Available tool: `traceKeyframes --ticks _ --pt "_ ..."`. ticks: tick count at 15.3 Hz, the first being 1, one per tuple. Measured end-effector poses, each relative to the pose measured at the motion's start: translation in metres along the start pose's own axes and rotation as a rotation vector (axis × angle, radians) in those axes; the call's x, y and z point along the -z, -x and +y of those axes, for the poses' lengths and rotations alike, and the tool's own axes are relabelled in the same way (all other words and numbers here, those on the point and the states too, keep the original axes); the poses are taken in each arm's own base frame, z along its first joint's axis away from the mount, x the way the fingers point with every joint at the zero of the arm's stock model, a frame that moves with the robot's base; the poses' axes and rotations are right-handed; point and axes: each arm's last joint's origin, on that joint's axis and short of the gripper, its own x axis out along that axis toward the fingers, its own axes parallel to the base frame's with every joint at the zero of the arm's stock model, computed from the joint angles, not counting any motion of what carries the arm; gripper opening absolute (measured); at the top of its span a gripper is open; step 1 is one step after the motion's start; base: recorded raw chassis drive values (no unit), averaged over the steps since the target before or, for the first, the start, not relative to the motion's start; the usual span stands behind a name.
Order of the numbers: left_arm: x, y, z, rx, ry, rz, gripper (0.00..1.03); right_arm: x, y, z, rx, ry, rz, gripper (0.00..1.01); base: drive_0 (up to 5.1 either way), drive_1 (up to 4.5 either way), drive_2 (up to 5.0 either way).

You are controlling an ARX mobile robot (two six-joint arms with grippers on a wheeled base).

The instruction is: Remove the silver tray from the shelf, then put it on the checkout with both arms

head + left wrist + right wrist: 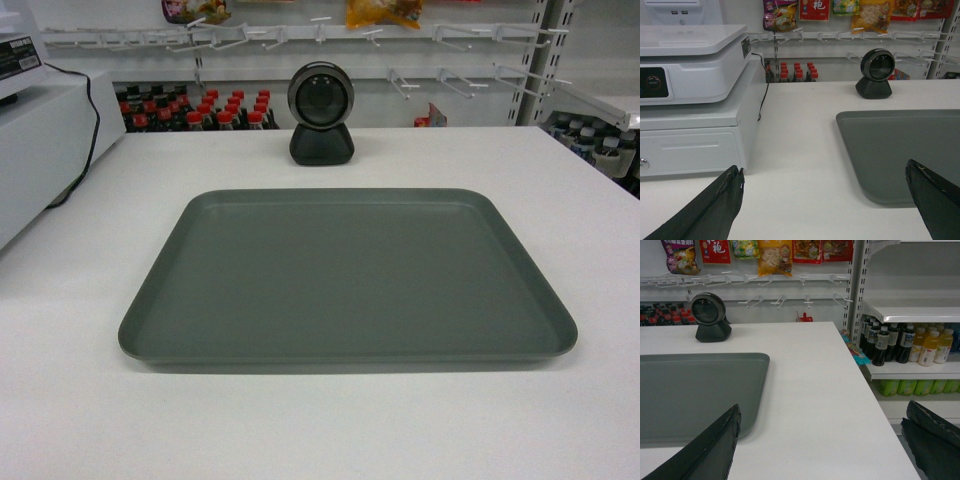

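The silver tray [345, 275] lies flat on the white checkout [90, 400], in front of the round black-and-silver lens unit [320, 110]. Neither gripper shows in the head view. In the left wrist view my left gripper [825, 167] is open over bare counter, the tray [905, 150] lying to its right with its near corner in front of the right finger. My right gripper [825, 406] is open too, with the tray [690, 390] at its left finger and nothing between the jaws. The shelf [912, 312] holds dark and yellow bottles beyond the counter's right edge.
A white till box [690, 85] with a black cable [90, 130] sits on the counter's left. Dark and yellow bottles [905, 342] fill the lower shelf at right. Red-capped bottles [190, 110] and snack bags [774, 257] on hooks line the back wall.
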Motion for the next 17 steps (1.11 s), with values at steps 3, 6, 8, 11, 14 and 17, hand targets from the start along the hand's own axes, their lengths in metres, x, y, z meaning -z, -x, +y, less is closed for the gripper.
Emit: traceKeyframes --ticks 3,6,8,11,14,17 --pt "0.0000 0.0000 0.0000 0.000 0.000 0.000 0.98 0.0000 0.0000 0.0000 0.000 0.000 0.000 0.98 0.0 0.00 0.0" --pt "0.0000 0.0000 0.0000 0.000 0.000 0.000 0.98 0.0000 0.0000 0.0000 0.000 0.000 0.000 0.98 0.0 -0.85 0.8" --pt "0.0001 0.0000 0.0000 0.000 0.000 0.001 0.98 0.0001 0.0000 0.0000 0.000 0.000 0.002 0.98 0.0 -4.12 4.2" --pt "0.0000 0.0000 0.0000 0.000 0.000 0.000 0.98 0.0000 0.0000 0.0000 0.000 0.000 0.000 0.98 0.0 -4.14 4.2" --pt "0.0000 0.0000 0.0000 0.000 0.000 0.000 0.98 0.0001 0.0000 0.0000 0.000 0.000 0.001 0.98 0.0 -4.21 4.1" --pt "-0.0001 0.0000 0.0000 0.000 0.000 -0.001 0.98 0.0000 0.0000 0.0000 0.000 0.000 0.000 0.98 -0.1 -4.28 4.1"
